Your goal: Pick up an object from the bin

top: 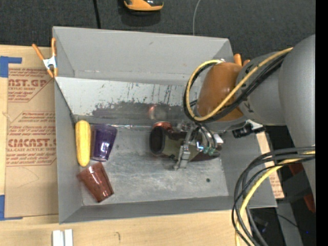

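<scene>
- Fingers [182, 159] of the gripper [185, 155] reach down to the bin floor, low in the middle of the bin [138, 60]; one thin metal finger slants towards the near wall; whether they stand apart or pressed together, I cannot tell
- just beside the fingers, on the side away from the arm, lies a dark brown cup [159, 141] on its side; a copper-coloured rim shows at its far end; the cup sits right against the gripper body, but nothing shows it between the fingers
- behind the fingers, on the arm's side, rises the orange wrist cover [218, 88] with yellow cables [197, 81] looped around it
- well apart from the fingers, past the dark cup and against the far side wall, lies a yellow banana [83, 142], lengthwise along the wall
- touching the banana, on its side nearer the fingers, is a purple cup [104, 142]
- nearer the front corner, just below those two, a red cup [96, 182] lies tipped over; bare grey floor lies between it and the fingers
</scene>
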